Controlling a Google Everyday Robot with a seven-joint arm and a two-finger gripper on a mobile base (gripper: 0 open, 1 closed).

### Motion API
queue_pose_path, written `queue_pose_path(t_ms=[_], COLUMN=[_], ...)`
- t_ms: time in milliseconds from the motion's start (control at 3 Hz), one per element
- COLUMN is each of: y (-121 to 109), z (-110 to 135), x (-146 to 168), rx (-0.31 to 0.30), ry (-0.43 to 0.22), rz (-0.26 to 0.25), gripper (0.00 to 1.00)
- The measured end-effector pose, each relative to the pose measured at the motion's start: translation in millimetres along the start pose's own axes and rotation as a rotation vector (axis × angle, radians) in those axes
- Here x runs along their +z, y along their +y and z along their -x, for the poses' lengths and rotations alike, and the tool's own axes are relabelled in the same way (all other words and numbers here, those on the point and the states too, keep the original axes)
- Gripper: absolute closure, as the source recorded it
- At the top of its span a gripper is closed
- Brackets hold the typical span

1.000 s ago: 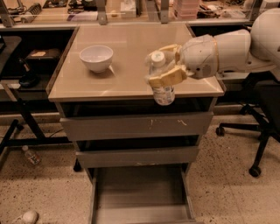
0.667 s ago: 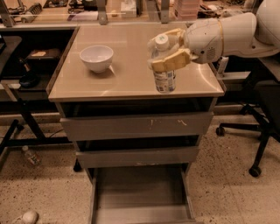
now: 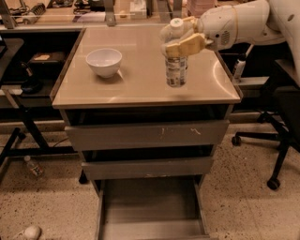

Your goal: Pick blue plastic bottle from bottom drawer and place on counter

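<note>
The blue plastic bottle (image 3: 176, 70), clear with a white cap and a pale label band, hangs upright above the counter (image 3: 136, 82), right of centre. My gripper (image 3: 180, 38) comes in from the right and is shut on the bottle's upper part, just below the cap. The bottom drawer (image 3: 151, 206) is pulled out below the cabinet and its flat floor is bare.
A white bowl (image 3: 104, 62) sits on the counter's left half. The two upper drawers (image 3: 146, 135) are partly open. A cluttered bench (image 3: 70, 14) runs behind. An office chair base (image 3: 272, 154) stands at right, and a small bottle (image 3: 33, 167) lies on the floor at left.
My gripper has carried the bottle from the counter's front edge further in over the counter. The bottle now hangs upright with its base above the surface.
</note>
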State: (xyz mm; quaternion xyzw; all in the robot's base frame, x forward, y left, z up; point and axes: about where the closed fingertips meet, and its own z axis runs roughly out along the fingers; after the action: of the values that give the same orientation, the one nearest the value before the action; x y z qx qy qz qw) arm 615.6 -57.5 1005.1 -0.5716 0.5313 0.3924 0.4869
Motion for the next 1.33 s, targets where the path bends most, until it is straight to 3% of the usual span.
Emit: queue_pose_path(t_ms=[667, 1333], y=[-39, -62], z=[-13, -24], x=[3, 5], rx=[0.092, 0.159], ry=[-0.047, -0.08], rz=[0.038, 0.056], gripper=[1.0, 1.0])
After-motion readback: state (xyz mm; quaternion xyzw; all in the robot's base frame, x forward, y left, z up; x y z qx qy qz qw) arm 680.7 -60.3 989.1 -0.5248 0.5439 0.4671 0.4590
